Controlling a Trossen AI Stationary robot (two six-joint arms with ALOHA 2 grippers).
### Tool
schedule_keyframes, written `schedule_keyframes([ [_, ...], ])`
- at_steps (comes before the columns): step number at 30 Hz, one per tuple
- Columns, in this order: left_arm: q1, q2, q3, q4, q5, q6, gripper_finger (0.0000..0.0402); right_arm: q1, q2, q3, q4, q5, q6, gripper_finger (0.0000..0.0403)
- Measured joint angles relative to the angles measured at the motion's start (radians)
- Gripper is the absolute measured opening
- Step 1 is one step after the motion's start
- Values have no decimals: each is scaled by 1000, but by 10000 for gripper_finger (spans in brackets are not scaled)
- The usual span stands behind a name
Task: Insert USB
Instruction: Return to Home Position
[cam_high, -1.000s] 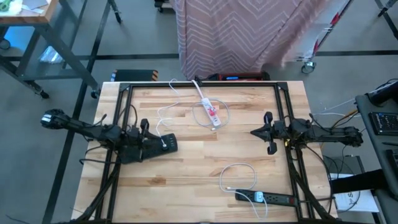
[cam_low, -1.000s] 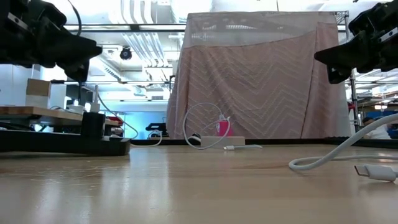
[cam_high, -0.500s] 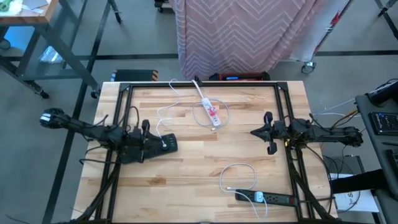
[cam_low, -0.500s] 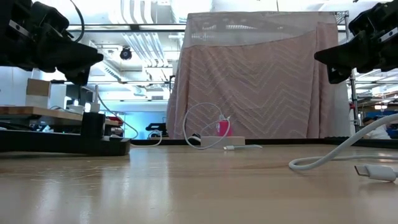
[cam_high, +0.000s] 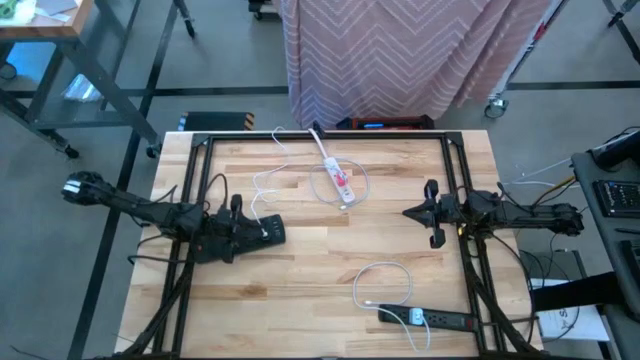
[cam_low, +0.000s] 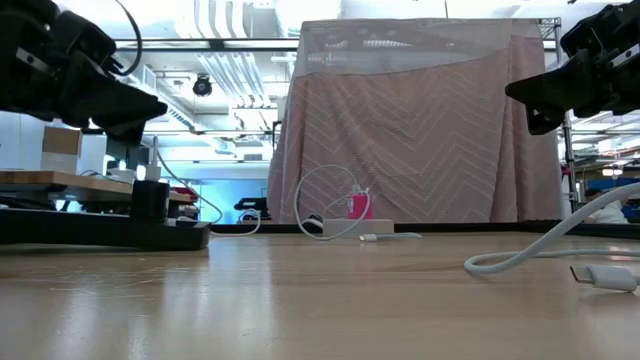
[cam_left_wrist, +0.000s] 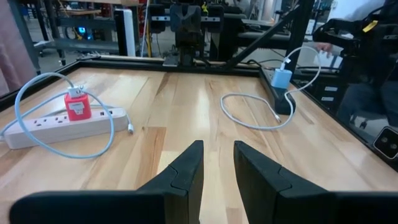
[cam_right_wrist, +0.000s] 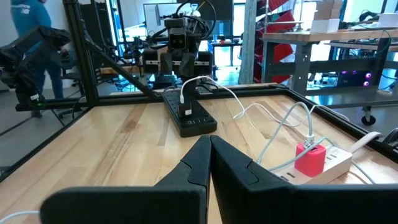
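A white power strip (cam_high: 337, 178) with a red charger (cam_left_wrist: 78, 106) lies at the far middle of the table, ringed by a pale cable. A black power strip (cam_high: 272, 233) lies at the left with a white cable plugged in. Another black strip (cam_high: 440, 320) with a blue-white charger (cam_left_wrist: 283, 78) lies at the near right, and its white cable (cam_high: 385, 282) loops on the wood, with the free plug (cam_left_wrist: 278, 116) lying flat. My left gripper (cam_high: 252, 226) hovers over the left black strip, slightly open and empty. My right gripper (cam_high: 407, 212) hovers at the right, shut and empty.
A black frame (cam_high: 320, 137) runs around the table's edges. A pink patterned cloth (cam_high: 400, 50) hangs beyond the far edge. Bare wood (cam_high: 310, 270) lies between the strips in the middle. A person (cam_right_wrist: 31, 43) shows in the room beyond the table.
My left gripper has come down a little, above the left black strip. Nothing on the table has moved.
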Motion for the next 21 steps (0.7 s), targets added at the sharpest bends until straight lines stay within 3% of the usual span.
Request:
schedule_keyframes([
  [21, 0, 55, 0, 0, 0, 0, 75, 0, 0, 0, 0, 0, 0, 0],
])
